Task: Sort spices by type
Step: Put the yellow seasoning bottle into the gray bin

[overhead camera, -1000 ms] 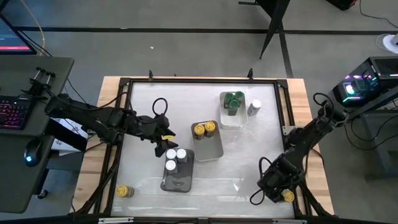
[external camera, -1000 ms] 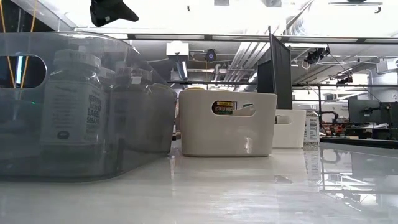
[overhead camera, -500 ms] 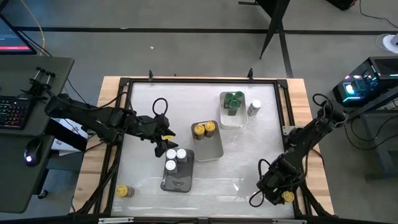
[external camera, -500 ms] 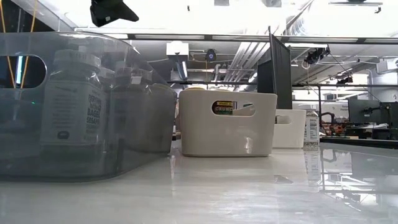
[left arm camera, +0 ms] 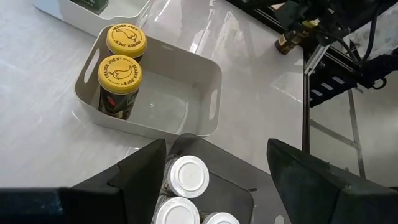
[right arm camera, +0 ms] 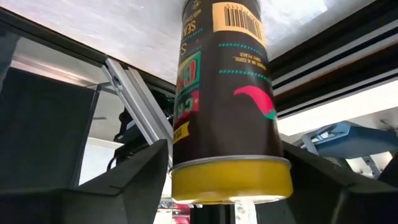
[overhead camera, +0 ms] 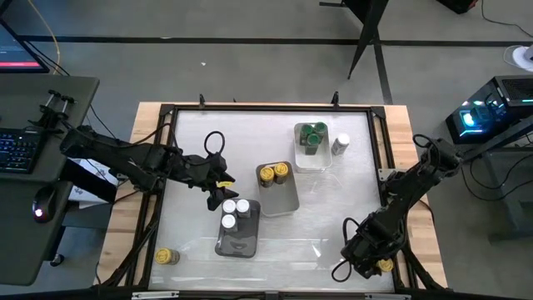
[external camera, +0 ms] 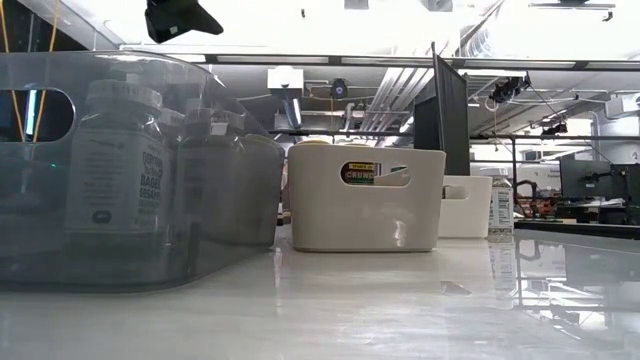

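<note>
1. Here, the right gripper (overhead camera: 376,260) is at the near right corner of the white table (overhead camera: 333,208), with a yellow-lidded dark spice jar (right arm camera: 227,99) standing between its two fingers (right arm camera: 124,180); the right wrist view shows the fingers flanking the lid end, but whether they press on it cannot be told.
2. That jar sits at the table's edge, just beside the black metal frame rail (right arm camera: 134,93), which crowds the gripper on that side.
3. The left gripper (overhead camera: 218,185) hangs with fingers spread and empty above the far end of the dark grey plastic tray (overhead camera: 237,242), where three white-lidded jars (overhead camera: 231,210) stand together.
4. Just right of that tray is a light grey tray (left arm camera: 186,81) holding two yellow-lidded jars (left arm camera: 121,65) side by side at its far end.
5. Farther off to the right, a white tray (overhead camera: 312,154) holds green-lidded jars (overhead camera: 312,133), with a lone white-lidded jar (overhead camera: 340,145) on the table just beside its right wall.
6. Another yellow-lidded jar (overhead camera: 166,256) stands upright at the near left corner, well apart from both grippers.
</note>
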### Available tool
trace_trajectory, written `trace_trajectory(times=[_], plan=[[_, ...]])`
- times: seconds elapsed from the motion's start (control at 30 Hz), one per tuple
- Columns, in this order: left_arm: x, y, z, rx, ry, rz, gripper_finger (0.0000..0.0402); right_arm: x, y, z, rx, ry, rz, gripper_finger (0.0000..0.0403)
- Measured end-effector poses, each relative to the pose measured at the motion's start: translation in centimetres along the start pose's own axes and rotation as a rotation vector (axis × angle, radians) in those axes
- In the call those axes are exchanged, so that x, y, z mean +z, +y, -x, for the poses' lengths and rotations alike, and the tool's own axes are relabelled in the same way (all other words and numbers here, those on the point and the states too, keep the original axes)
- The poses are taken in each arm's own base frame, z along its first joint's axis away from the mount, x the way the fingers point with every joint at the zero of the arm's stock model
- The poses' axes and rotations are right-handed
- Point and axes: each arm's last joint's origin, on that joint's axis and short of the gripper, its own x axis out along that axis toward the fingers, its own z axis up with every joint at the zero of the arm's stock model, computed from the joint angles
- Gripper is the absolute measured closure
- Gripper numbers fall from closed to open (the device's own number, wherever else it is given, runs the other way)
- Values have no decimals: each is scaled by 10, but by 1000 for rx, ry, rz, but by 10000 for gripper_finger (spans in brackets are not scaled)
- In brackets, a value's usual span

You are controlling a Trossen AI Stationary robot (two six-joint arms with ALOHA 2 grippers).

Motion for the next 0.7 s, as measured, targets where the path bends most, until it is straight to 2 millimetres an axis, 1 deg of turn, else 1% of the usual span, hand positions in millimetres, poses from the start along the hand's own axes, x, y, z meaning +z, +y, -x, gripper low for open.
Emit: trace_trajectory(times=[0.17, 0.27, 0.33, 0.4, 0.5, 0.6, 0.7], plan=[[0, 0, 0, 0, 0, 0, 135, -2, 2, 2, 8, -4, 43, 181], [0, 0, 0, -1, -1, 4, 135, -10, 7, 14, 41, -8, 113, 181], [0, 0, 0, -2, -3, 13, 135, -15, 12, 28, 68, -12, 160, 181], [1, 0, 1, -7, -11, 14, 135, -21, 18, 49, 102, -27, 217, 181], [3, -2, 1, -20, -28, 17, 135, -24, 26, 88, 170, -88, 310, 181], [6, -3, 2, -38, -58, 23, 135, -17, 28, 134, 257, -223, 345, 181], [7, -5, 2, -51, -76, 26, 135, -7, 23, 180, 322, -380, 363, 181]])
